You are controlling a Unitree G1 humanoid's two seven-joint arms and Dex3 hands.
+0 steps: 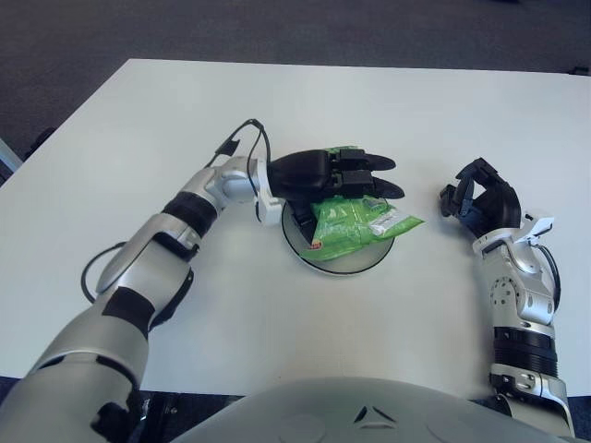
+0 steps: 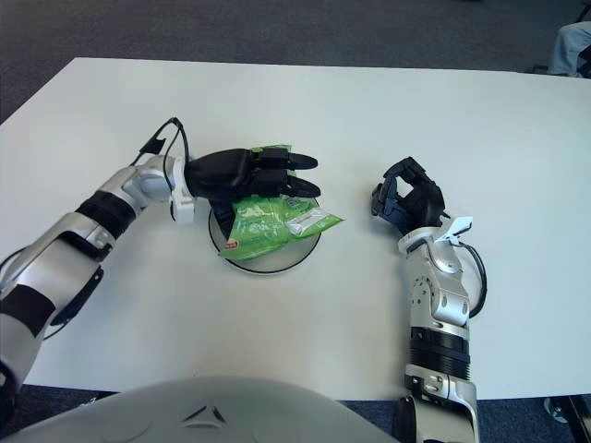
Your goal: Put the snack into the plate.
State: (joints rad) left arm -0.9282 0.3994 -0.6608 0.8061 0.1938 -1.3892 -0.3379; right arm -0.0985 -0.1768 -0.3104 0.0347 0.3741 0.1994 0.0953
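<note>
The green snack packet (image 1: 352, 224) lies across the round plate (image 1: 340, 267), and its right end pokes over the rim. My left hand (image 1: 373, 176) hovers over the far half of the plate. Its black fingers (image 2: 294, 164) are stretched flat toward the right, just above the packet's upper edge, and hold nothing. A bit of green shows behind the fingers. My right hand (image 1: 479, 197) shows to the right of the plate, raised on its forearm, with its fingers curled and nothing in them.
The white table (image 1: 416, 111) reaches a dark floor at the far edge. A black cable (image 1: 242, 140) loops up from my left wrist. A person's leg shows at the far right corner (image 2: 572, 41).
</note>
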